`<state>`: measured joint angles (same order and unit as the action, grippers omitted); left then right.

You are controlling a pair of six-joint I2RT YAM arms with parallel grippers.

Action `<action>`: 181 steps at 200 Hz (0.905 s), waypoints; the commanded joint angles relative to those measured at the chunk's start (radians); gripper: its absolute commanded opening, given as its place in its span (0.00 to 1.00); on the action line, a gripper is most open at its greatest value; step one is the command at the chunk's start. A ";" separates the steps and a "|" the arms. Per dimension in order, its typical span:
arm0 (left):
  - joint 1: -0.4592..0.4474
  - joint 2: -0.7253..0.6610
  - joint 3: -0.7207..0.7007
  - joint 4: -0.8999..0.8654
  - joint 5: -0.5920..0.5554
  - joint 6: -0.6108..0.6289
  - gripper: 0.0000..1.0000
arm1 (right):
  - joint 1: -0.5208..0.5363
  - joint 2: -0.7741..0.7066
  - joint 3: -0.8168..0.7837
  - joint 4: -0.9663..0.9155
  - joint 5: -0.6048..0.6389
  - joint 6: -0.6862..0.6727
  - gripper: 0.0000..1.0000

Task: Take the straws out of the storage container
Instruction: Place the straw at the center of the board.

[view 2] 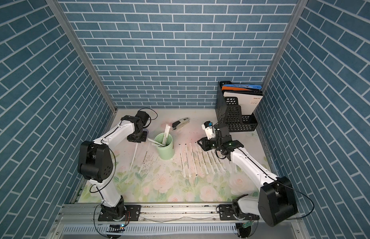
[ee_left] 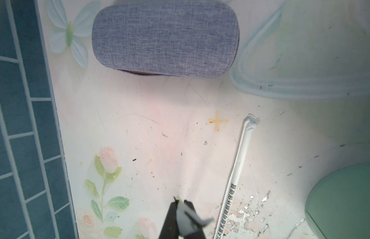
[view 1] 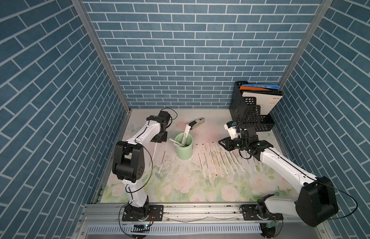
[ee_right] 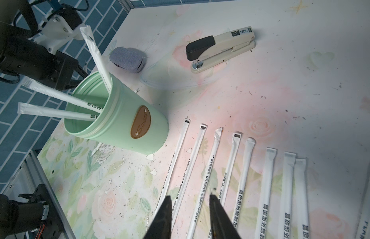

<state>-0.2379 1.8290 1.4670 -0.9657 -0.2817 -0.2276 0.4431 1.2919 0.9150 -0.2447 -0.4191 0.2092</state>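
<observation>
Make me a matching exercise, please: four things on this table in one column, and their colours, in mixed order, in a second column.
Things:
1. cup
2. stapler
3. case
4. file holder

Colours:
A. black
B. grey-blue
C. mint green
D. beige with a black top

Pairs: 1-C, 2-D, 3-B, 4-A

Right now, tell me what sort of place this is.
Probably a robot test booth dressed as a desk: printed blue brick panels wall it in, two arms are bolted to an aluminium rail, and a stapler and file holder sit as props.
</observation>
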 commanded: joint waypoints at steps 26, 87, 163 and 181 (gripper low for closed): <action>0.031 0.040 -0.020 0.011 0.041 -0.005 0.09 | 0.005 0.003 -0.017 0.029 -0.021 -0.007 0.31; 0.037 0.076 -0.022 0.033 0.055 -0.012 0.19 | 0.004 0.007 -0.023 0.033 -0.025 -0.005 0.31; 0.037 0.057 0.004 0.030 0.034 -0.020 0.25 | 0.004 0.018 -0.019 0.042 -0.035 -0.001 0.31; 0.038 0.018 0.017 0.039 0.031 -0.034 0.31 | 0.007 0.017 -0.020 0.041 -0.036 0.001 0.31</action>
<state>-0.2085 1.8996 1.4528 -0.9264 -0.2379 -0.2390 0.4435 1.2995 0.9020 -0.2230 -0.4381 0.2096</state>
